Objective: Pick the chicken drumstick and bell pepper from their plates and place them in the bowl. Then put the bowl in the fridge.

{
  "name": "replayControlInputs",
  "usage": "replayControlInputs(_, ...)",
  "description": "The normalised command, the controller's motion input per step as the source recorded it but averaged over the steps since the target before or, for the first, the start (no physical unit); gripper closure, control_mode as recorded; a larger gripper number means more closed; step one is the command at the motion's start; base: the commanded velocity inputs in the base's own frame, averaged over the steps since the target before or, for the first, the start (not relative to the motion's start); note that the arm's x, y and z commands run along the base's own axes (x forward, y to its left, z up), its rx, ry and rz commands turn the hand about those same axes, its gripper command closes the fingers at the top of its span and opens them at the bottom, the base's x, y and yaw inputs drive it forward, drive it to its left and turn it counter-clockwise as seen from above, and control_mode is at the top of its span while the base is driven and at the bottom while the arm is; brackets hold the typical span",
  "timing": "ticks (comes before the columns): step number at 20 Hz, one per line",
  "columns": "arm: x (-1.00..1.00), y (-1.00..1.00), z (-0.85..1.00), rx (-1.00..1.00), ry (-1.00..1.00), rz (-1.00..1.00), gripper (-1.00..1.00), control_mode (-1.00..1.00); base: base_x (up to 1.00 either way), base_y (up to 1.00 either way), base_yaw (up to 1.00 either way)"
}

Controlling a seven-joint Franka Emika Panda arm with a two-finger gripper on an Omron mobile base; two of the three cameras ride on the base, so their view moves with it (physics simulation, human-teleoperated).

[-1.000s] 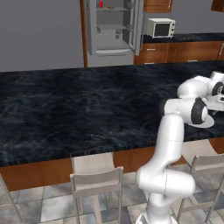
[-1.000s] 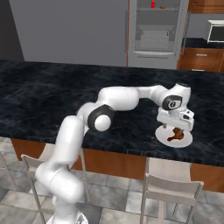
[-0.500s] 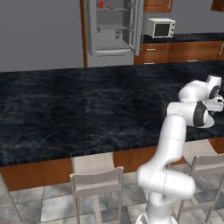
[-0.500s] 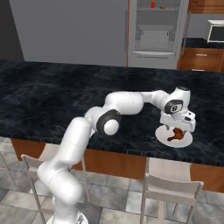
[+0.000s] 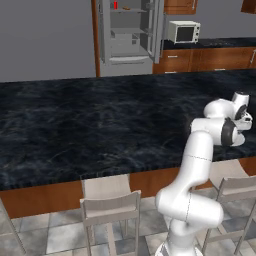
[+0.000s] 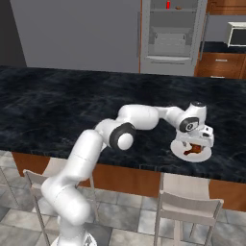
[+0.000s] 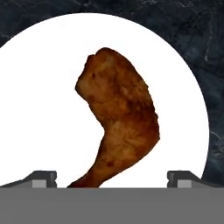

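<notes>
The chicken drumstick (image 7: pixel 120 118) lies on the plain white plate (image 7: pixel 39 113), a glossy brown piece with a mottled, lumpy skin, broad and rounded at one end and curving down to a narrow shank; in the hand view that thin end is cut off behind the grey band, so its tip cannot be made out. The plate is flat, round and smooth, sitting on the worktop (image 6: pixel 72 105), a black stone-like slab with pale veining, close to its near edge in the right base view, where the drumstick (image 6: pixel 193 150) shows as a small dark shape under the hand. The pincer (image 7: pixel 111 177) hangs right above the meat with its jaws spread wide, one dark tip on each side of the shank and neither touching it; nothing is held. In the left base view the plate is mostly hidden behind the arm's elbow and hand. Across the room the grey metallic fridge (image 6: pixel 173 36) stands with its inside showing, pale shelves and a drawer, and small items on the top shelf too tiny to identify. A white microwave (image 5: pixel 183 32) sits on the wooden cabinets beside it.
</notes>
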Motion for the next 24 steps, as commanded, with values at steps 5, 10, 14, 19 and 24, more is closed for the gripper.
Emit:
replayControlInputs(5,0.24,-0.11,-0.22,-0.09,0.00,0.10,-1.00,-1.00,0.00,0.00,0.00)
replayControlInputs(10,0.18,-0.20,-0.21,-0.05,0.00,0.09,-1.00,-1.00,0.00,0.00,0.00)
replayControlInputs(14,0.15,-0.21,-0.24,-0.01,0.00,0.08,-1.00,-1.00,0.00,0.00,0.00)
replayControlInputs(19,0.10,-0.20,-0.18,0.00,0.04,0.07,1.00,-1.00,0.00,0.00,0.00)
replayControlInputs(24,-0.05,-0.15,-0.07,0.09,0.18,0.03,1.00,-1.00,0.00,0.00,0.00)
